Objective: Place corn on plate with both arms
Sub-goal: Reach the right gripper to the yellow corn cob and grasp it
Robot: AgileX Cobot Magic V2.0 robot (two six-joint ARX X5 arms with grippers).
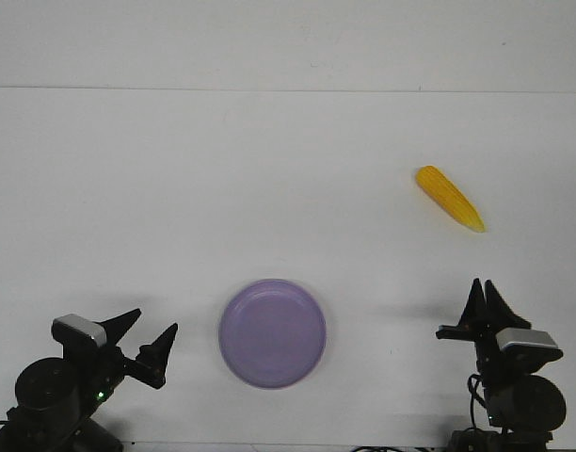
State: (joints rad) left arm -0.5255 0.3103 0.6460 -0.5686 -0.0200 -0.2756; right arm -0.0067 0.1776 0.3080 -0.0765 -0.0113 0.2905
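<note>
Left gripper [149, 334] lower left spread wide, right gripper [484, 294] lower right nearly closed, both empty; plate [272, 333] bottom center; corn [450, 198] upper right, diagonal, tip pointing lower right.

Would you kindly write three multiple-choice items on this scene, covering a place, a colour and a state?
1. Where does the corn lie?
A. On the plate
B. On the table, ahead of the right gripper
C. In the left gripper

2. What colour is the plate?
A. Lavender
B. Green
C. Red

3. What is the left gripper doing?
A. Holding the corn
B. Pressing on the plate
C. Open and empty

Answers:
1 B: the corn rests on the bare white table, beyond the right gripper.
2 A: its surface is pale purple.
3 C: its fingers stand apart with nothing between them.
</note>
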